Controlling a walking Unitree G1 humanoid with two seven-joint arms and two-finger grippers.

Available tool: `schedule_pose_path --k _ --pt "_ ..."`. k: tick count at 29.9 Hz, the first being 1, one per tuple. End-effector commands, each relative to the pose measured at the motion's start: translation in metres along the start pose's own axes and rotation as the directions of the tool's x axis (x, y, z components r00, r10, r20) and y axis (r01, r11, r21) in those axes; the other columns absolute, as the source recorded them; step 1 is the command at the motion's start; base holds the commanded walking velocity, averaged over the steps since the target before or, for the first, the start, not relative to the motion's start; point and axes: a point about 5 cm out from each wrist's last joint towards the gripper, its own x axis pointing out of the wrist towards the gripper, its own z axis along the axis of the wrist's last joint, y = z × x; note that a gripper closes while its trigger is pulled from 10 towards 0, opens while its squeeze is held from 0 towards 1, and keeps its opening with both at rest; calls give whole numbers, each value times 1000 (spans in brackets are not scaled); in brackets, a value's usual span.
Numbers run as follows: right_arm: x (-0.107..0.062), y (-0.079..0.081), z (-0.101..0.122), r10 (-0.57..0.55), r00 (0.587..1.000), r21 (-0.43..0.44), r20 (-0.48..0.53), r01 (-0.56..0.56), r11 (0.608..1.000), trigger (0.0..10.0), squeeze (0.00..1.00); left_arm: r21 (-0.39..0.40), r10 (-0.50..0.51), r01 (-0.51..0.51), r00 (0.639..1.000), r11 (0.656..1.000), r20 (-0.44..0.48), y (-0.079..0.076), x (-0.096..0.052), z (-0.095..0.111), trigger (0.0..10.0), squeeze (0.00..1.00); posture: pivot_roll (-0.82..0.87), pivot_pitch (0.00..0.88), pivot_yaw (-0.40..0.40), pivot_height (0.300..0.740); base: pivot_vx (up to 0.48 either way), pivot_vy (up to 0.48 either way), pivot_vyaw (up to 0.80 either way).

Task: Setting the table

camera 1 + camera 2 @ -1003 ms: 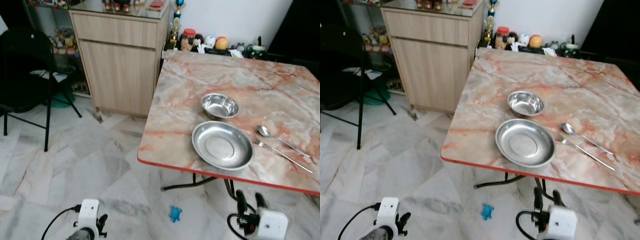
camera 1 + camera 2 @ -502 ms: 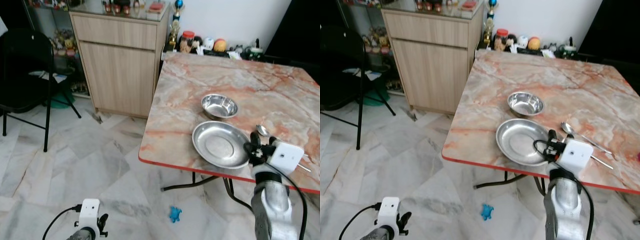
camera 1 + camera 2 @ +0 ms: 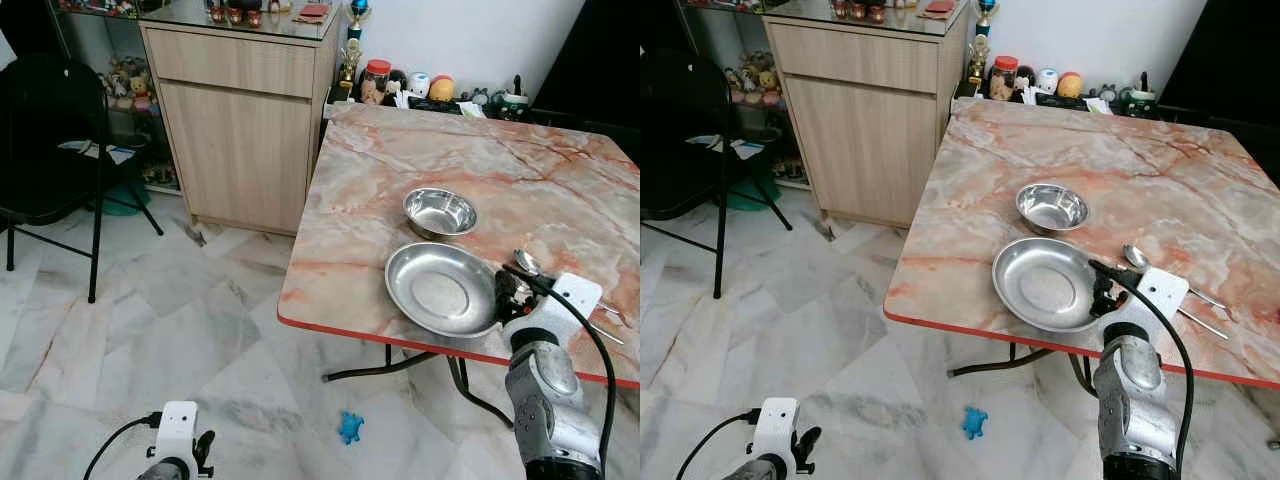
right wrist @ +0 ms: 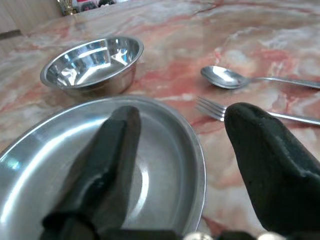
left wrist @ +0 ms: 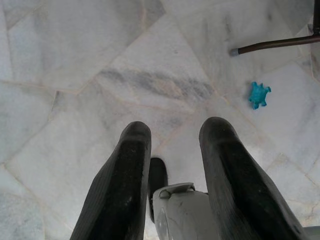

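Your right gripper [image 4: 175, 165] is spread wide over the steel plate's [image 4: 165, 150] rim: one finger inside, one outside. Bowl [image 4: 92, 62], fork [image 4: 210, 107], spoon [image 4: 225, 77] lie beyond the fingertips. Left gripper [image 5: 172, 150] hangs parted above floor [image 5: 60, 55].

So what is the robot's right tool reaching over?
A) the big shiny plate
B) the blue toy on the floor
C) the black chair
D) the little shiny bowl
A. The right tool is open, with the rim of the big shiny plate between its two black fingers; the little bowl sits farther back on the table.
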Motion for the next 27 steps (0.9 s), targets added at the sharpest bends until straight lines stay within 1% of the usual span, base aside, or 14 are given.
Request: schedule_pose_path --k 1,5,6,7,8,10,11,12,13,17,21,26,27 --pt "7 -5 7 -7 1000 18 -3 7 1000 10000 0 -16 -5 4 1000 1000 -15 -3 -1 -5 10000 0 109 4 -93 736 0 0 0" --pt "15 -5 5 -11 999 78 -36 14 997 10000 0 -16 -4 3 1000 1000 -22 -3 -1 -7 10000 0 111 8 -96 736 0 0 0" --pt "16 -5 5 -8 999 89 -39 12 996 10000 647 -16 -3 3 1000 1000 -23 -3 -1 -7 10000 0 114 8 -97 736 0 0 0" --pt "17 -4 5 -5 999 104 -41 10 995 10000 914 -16 -3 3 1000 1000 -23 -3 -2 -7 10000 0 114 8 -97 736 0 0 0" --pt "20 -3 4 5 999 121 -54 1 993 10000 1000 -17 -2 1 1000 1000 -25 -3 -2 -8 10000 0 115 7 -97 736 0 0 0" --pt "24 1 3 22 997 136 -74 -12 991 10000 1000 -17 1 -1 1000 1000 -30 -1 -2 -9 10000 0 116 4 -97 736 0 0 0" --pt "25 2 2 31 997 132 -76 -21 991 10000 373 -16 2 -2 999 1000 -32 -1 -3 -10 10000 0 117 2 -99 736 0 0 0" --pt "25 2 2 31 997 132 -76 -21 991 10000 373 -16 2 -2 999 1000 -32 -1 -3 -10 10000 0 117 2 -99 736 0 0 0" --pt "27 6 0 52 995 142 -85 -39 989 10000 0 -16 5 -5 999 1000 -36 0 -3 -11 10000 0 119 0 -100 736 0 0 0" --pt "29 7 -8 57 991 170 -122 -35 985 10000 0 -19 9 -10 999 1000 -36 1 -4 -12 10000 0 123 0 -104 736 0 0 0" --pt "28 5 -12 54 990 185 -134 -29 982 10000 0 -18 10 -10 999 1000 -36 1 -4 -12 10000 0 124 0 -103 736 0 0 0" --pt "28 -3 -10 9 994 186 -110 11 983 10000 0 -17 11 -12 999 1000 -37 2 -4 -12 10000 0 125 0 -103 736 0 0 0" --pt "28 -6 -4 -5 998 187 -69 17 982 10000 0 -17 13 -13 999 1000 -36 2 -4 -12 10000 0 128 0 -104 736 0 0 0"
